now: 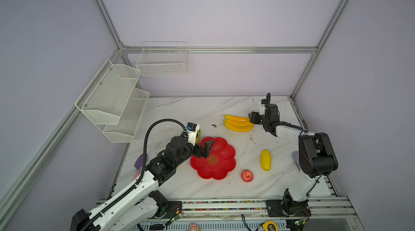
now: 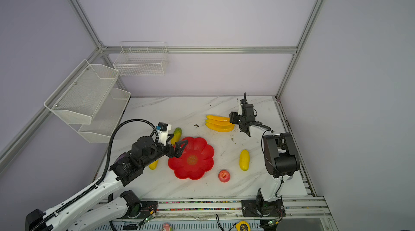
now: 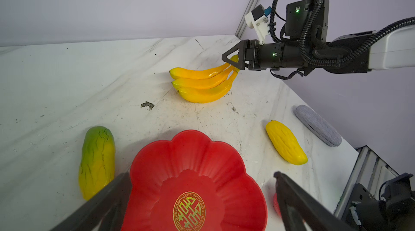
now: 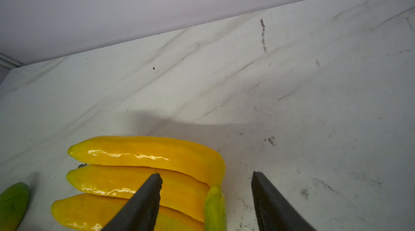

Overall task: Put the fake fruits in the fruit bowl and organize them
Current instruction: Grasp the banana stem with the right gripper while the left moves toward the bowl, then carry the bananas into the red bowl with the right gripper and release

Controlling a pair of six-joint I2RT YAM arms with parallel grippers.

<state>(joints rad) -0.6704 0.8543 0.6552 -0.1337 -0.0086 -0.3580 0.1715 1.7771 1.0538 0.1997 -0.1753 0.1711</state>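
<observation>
The red flower-shaped fruit bowl [image 1: 226, 151] [image 2: 202, 149] [image 3: 190, 158] sits mid-table with nothing in it. My left gripper [image 1: 206, 150] [image 3: 201, 174] hovers open over its left rim. The banana bunch [image 1: 239, 124] [image 3: 202, 84] [image 4: 146, 155] lies behind the bowl. My right gripper [image 1: 251, 117] [image 4: 206, 174] is open, its jaws astride the bunch's green stem end, one finger still apart from it. A green-yellow fruit [image 2: 177, 134] [image 3: 97, 160] lies left of the bowl. One yellow ridged fruit [image 1: 266, 159] lies right, another [image 2: 153, 164] under my left arm. The red apple [image 1: 247, 175] sits front right.
White wire baskets [image 1: 112, 102] [image 1: 161, 61] hang on the left and back walls. A grey pad [image 3: 317, 125] lies at the table's right edge beside my right arm. A small dark speck [image 1: 214, 125] lies left of the bananas.
</observation>
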